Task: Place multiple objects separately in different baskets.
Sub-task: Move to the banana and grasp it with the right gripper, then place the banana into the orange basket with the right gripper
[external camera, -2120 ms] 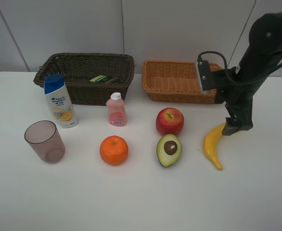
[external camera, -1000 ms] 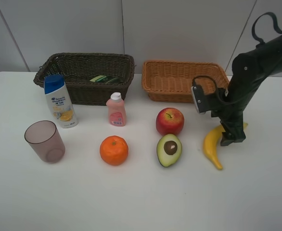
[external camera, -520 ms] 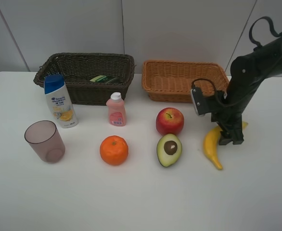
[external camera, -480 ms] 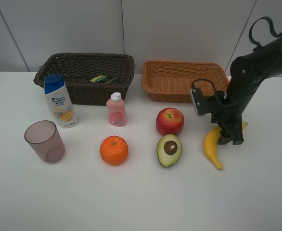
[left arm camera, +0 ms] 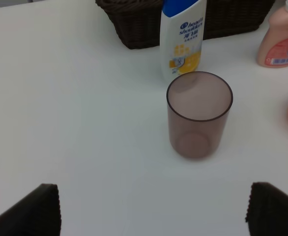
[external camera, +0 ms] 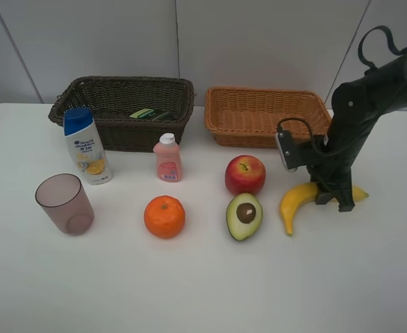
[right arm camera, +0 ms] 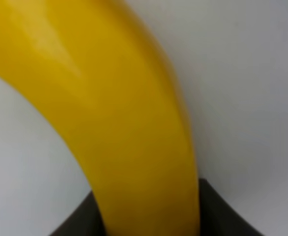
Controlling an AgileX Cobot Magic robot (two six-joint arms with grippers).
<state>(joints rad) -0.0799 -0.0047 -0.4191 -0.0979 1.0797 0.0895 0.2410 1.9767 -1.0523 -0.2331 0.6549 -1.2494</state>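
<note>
Matte black right arm (external camera: 360, 104) — looped black cable (external camera: 365, 43), grey-faced wrist camera (external camera: 285, 151).

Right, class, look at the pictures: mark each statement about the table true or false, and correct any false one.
1. The right gripper is shut on the banana. True.
2. The apple lies inside the light basket. False: it sits on the table, in front of that basket.
3. The mauve cup stands upright near the shampoo bottle. True.
4. The left gripper grips the cup. False: it is open, with the cup ahead of it, untouched.
5. The pink bottle lies on its side. False: it stands upright, in front of the dark basket.
</note>
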